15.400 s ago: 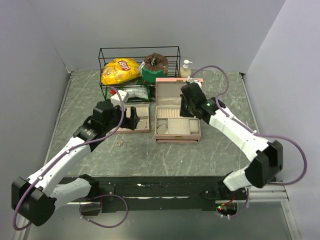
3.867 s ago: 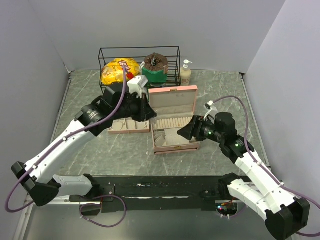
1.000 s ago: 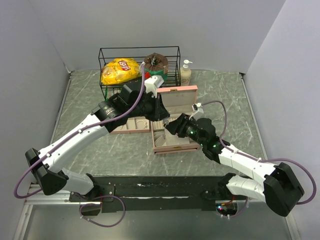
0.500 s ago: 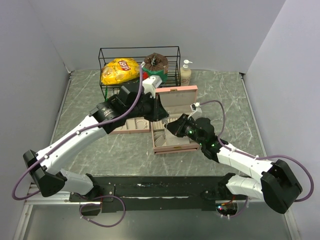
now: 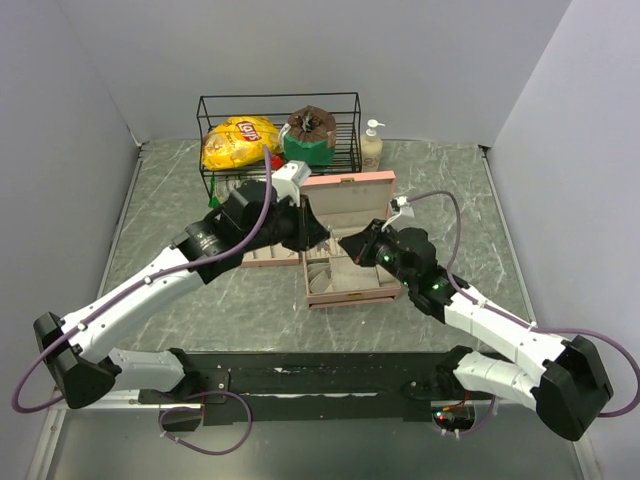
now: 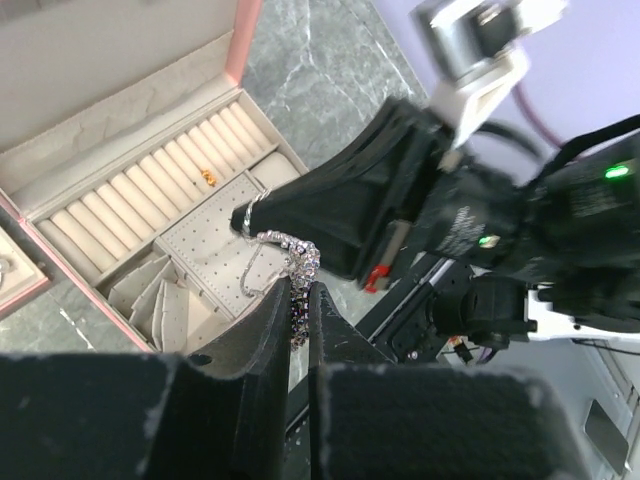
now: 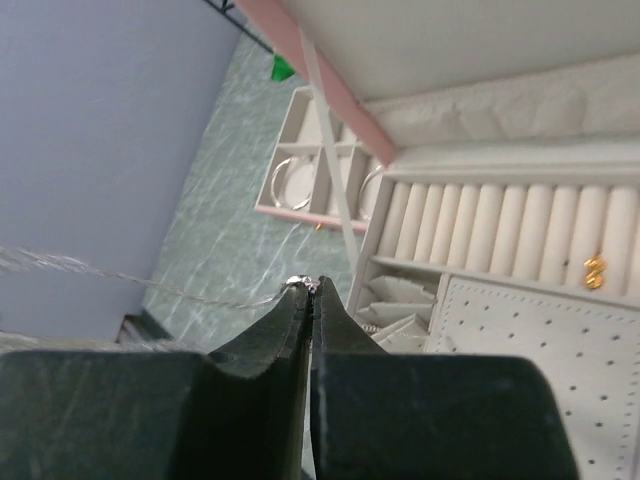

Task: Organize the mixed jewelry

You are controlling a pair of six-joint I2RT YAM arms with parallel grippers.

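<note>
Visibly thin silver chain point(image 6: 290, 245), sparkling, bunched links

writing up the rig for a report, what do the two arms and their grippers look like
Both the left arm and right arm have white links with black joints. A purple cable loops along each. The left gripper and right gripper are matte black, tapering to narrow tips. A green light glows on the right wrist.

The black wire basket point(image 5: 345, 125) stands at the grey marble table's point(image 5: 450, 190) back. Before it lies the open pink quilted box point(image 5: 352, 205), a small gold piece point(image 6: 209, 177) among its rolls; the beige compartment tray point(image 5: 270, 258) sits just left.
</note>
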